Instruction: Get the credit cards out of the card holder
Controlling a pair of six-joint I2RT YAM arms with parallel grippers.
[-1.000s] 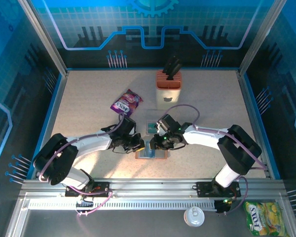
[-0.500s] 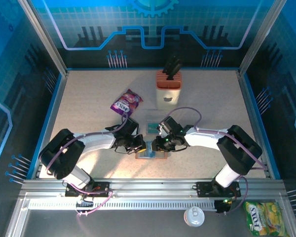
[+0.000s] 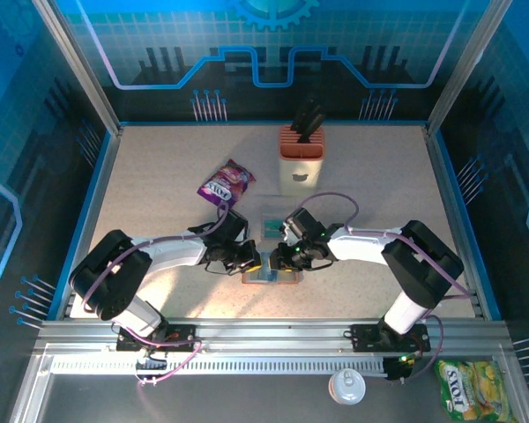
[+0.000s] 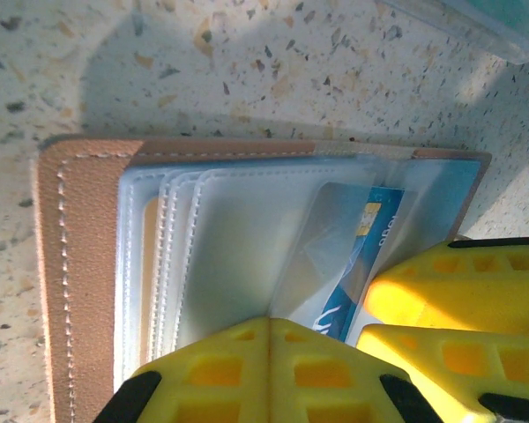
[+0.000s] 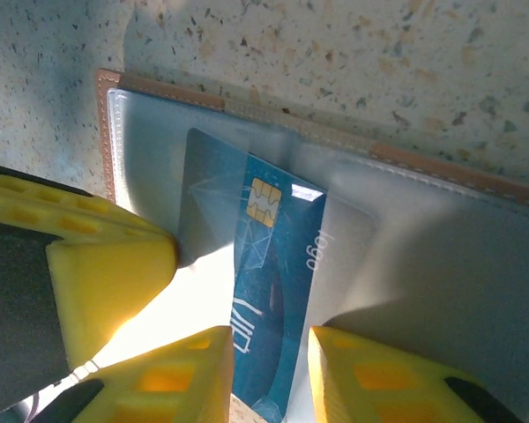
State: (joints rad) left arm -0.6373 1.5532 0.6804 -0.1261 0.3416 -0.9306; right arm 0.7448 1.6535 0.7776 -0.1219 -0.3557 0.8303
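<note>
Card holder (image 3: 271,276) lies open and flat on the bench (image 3: 159,159), close to the near edge, between my two arms. My left tool (image 4: 269,339) is fully closed and holds nothing. Its joined fingertips press down on the clear pockets (image 4: 238,229) to pin the card holder. My right tool (image 5: 271,345) is partly open, and one blue credit card (image 5: 273,264) with a gold chip (image 5: 263,201) stands between its fingers. There is a gap beside the right finger, so I judge that it does not grip the card yet. The upper part of this card is under the clear plastic, so it is not out yet.

To do this step well, I would pull the card slowly and straight along the pocket, without lifting, because a tilt may jam a corner against the stitched seam. The left tool must press firmly, otherwise the whole card holder will slide with the card. I would also check that the grip is on the card alone and not on the plastic. Whether more cards sit in the other pockets, I cannot tell. A flat teal piece (image 3: 271,227) lies just beyond the card holder; it may be a card, but I cannot say.
</note>
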